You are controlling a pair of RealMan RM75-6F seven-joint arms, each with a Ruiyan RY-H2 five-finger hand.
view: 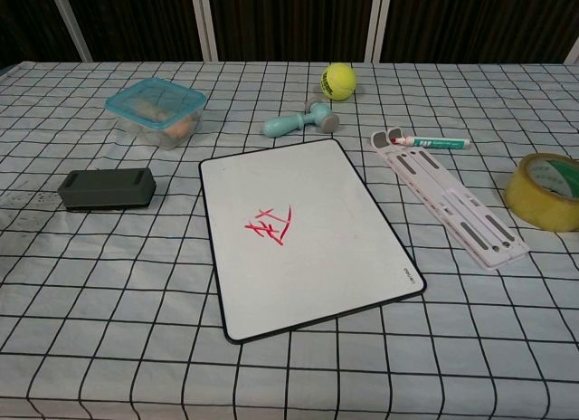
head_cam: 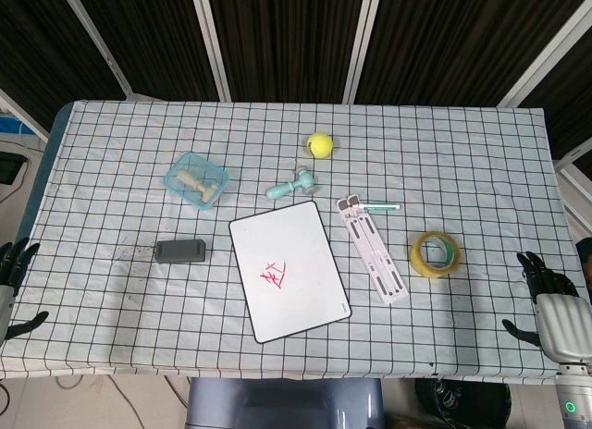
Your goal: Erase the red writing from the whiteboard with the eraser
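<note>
Both hands raised, fingers spread: left hand (head_cam: 13, 283), right hand (head_cam: 553, 309).

tennis ball (head_cam: 319, 144) | lidded box (head_cam: 195, 178) | tape roll (head_cam: 435, 253) | marker (head_cam: 381, 207)

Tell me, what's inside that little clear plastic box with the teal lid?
The clear plastic box with the teal lid holds something pale beige and orange; the lid and cloudy walls hide what exactly.

Left hand (head_cam: 13, 286) cut by frame edge, box (view: 156, 109) contents unclear thru lid, marker (view: 432, 143) label too small to read
</note>
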